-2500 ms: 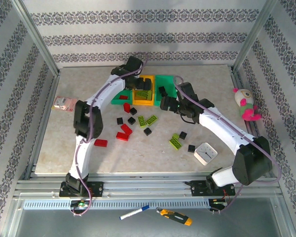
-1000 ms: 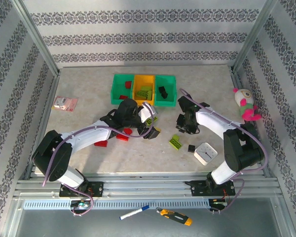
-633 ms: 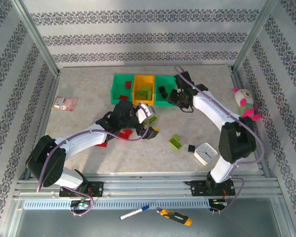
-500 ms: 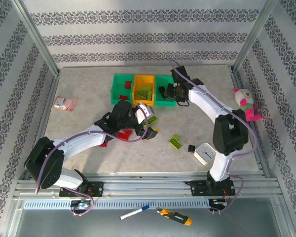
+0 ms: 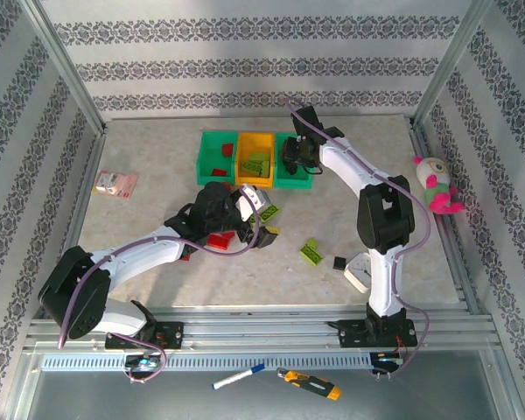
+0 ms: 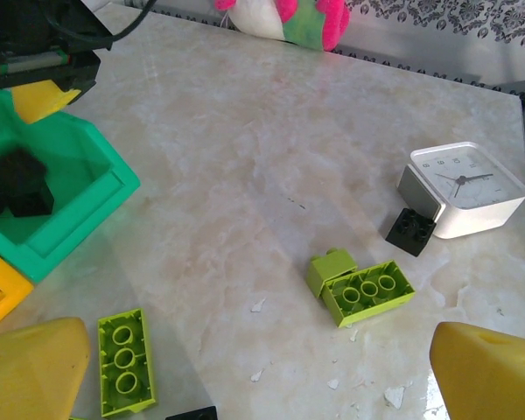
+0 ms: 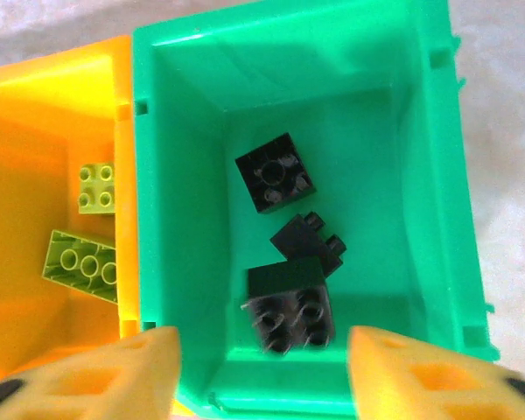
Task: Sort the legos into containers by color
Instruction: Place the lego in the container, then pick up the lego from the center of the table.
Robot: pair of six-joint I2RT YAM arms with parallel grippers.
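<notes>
The containers (image 5: 255, 159) stand in a row at the back of the table: green, orange-yellow, green. My right gripper (image 7: 262, 354) hovers open over the right green bin (image 7: 184, 157). A blurred black brick (image 7: 290, 308) lies free between its fingers, beside two other black bricks (image 7: 276, 172). Lime bricks (image 7: 80, 262) lie in the yellow bin (image 7: 35, 157). My left gripper (image 6: 258, 367) is open and holds nothing, well above the table, between a lime brick (image 6: 127, 360) and a lime pair (image 6: 360, 284). Red bricks (image 5: 217, 238) lie under the left arm.
A white timer (image 6: 464, 188) sits right of the loose bricks with a black brick (image 6: 411, 232) against it. A pink card (image 5: 115, 182) lies at the left and a plush toy (image 5: 436, 182) at the right edge. A pen (image 5: 238, 377) lies on the front rail.
My right gripper swung from the table's middle up over the right green bin and opened, letting a black brick drop in. The left arm shifted a long way.
</notes>
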